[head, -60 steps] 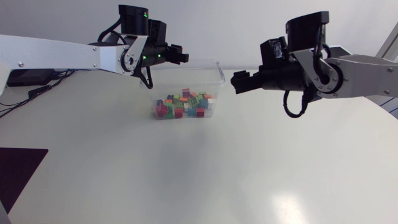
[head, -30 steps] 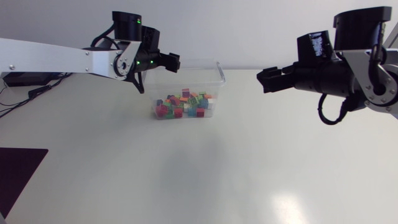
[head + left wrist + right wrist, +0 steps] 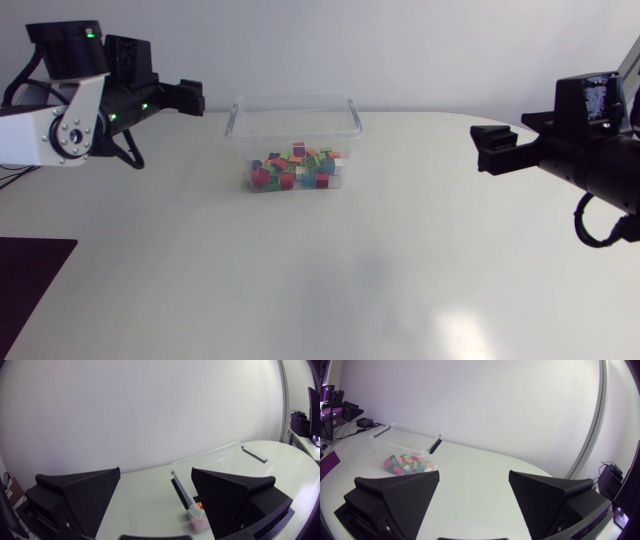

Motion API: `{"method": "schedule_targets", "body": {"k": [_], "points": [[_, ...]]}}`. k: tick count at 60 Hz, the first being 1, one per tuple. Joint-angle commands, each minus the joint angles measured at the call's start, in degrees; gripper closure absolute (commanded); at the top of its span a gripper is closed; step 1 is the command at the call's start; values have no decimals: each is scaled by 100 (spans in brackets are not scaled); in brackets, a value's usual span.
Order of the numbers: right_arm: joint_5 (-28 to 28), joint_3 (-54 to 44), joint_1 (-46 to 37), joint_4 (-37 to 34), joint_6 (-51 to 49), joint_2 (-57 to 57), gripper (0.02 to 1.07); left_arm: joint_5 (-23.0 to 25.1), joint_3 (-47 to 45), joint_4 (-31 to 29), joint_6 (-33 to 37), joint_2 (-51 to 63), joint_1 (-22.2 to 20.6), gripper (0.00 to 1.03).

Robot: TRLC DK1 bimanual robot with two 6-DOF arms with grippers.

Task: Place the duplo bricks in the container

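Bricks lie in the container between left hand and right hand, both spread apart.

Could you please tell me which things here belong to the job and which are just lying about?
Job: clear container; coloured bricks inside it; left gripper and right gripper, both open.
Lying about: dark patch at the table's edge.

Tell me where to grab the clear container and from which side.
I'd take the container by its thin rim at a short end wall, from above: it stands upright and open, and the duplo bricks lie low on its floor, clear of the rim.
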Motion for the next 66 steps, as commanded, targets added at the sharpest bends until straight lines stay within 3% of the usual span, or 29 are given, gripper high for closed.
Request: {"method": "schedule_targets", "body": {"k": [1,18,32,45,56,66], "points": [[143,-301,-21,124,-155,-363,7,-11,-532,198,169,-498,127,5],[450,-785,-21,-96,-252,-1409,7,24,-1938,453,336,-1957,514,5],[749,-1312,49,-140,-393,-2270,7,481,-3002,444,363,-3187,909,5],[846,-1628,5,-527,-533,-3149,7,586,-3775,409,345,-4215,1015,5],[863,-2059,-82,-623,-630,-3949,7,824,-4320,-22,327,-5384,1032,5],[683,-2396,-210,-507,-393,-4205,7,736,-4558,-382,102,-5950,973,6]]}}
